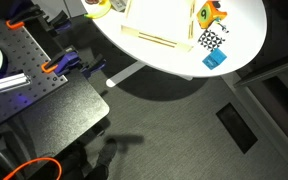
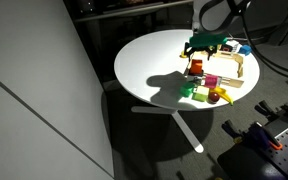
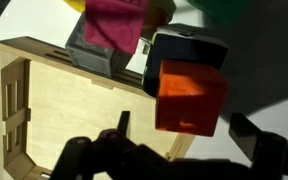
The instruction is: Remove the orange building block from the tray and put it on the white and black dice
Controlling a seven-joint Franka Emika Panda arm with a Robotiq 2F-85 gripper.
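The orange building block (image 3: pixel 190 96) fills the middle right of the wrist view. It shows one broad, nearly square face to the camera, its edges leaning slightly clockwise. That face is only a little taller than wide, so no clear long axis can be made out. It sits over the right-hand corner of the tray (image 3: pixel 74 112), just in front of a black block (image 3: pixel 189 48). Whether it rests on the tray or hangs above it cannot be told. Further left along the tray's far rim, a magenta block (image 3: pixel 114 20) lies on top of a grey block (image 3: pixel 96 56). The pincer (image 3: pixel 184 146) comes in from the bottom edge as two dark, blurred fingers, one on each side below the orange block. Whether they grip it or stand apart from it cannot be told. In an exterior view the white and black dice (image 1: pixel 212 40) sits on the round white worktop (image 1: pixel 154 62), outside the tray and just beside its rim. It lies between a blue block (image 1: pixel 215 60) and an orange, green and yellow toy (image 1: pixel 209 12).
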